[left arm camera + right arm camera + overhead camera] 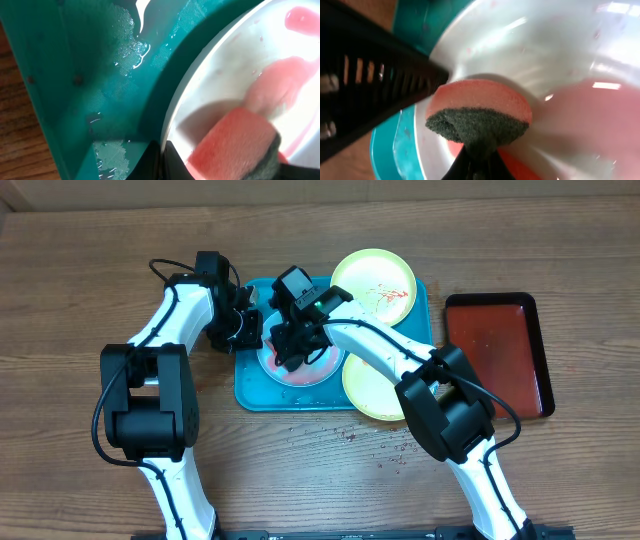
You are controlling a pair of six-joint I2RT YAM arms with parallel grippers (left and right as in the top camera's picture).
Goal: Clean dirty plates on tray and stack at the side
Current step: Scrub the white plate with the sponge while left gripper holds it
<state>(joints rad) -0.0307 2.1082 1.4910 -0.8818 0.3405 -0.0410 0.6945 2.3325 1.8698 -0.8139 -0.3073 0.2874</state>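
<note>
The turquoise tray (250, 385) lies in the middle of the worktop (300, 470), and all three plates are on it or at its rim. The light blue plate (322, 370) rests in the left half of the tray, directly under both pincers, and its inside is smeared with red sauce.

The right pincer (297, 358) stands over the middle of this plate. It is closed tightly on a sponge (480, 107), which has a pink upper layer and a dark green scouring layer. The fingers pinch the green part from below in the right wrist view. The sponge touches the plate's wet surface, next to a wide pink smear.

The left pincer (255, 335) is at the left edge of the same plate. In the left wrist view the white rim runs down between its two dark fingertips, which are close together, so it seems clamped on the rim. The sponge is just beside it, inside the plate.

The upper yellow-green plate (373, 285) sits on the far right corner of the tray and carries red smears. The lower yellow-green plate (368, 390) lies over the near right corner, partly under the right arm. The dark red tray (497, 350) is apart, to the right.
</note>
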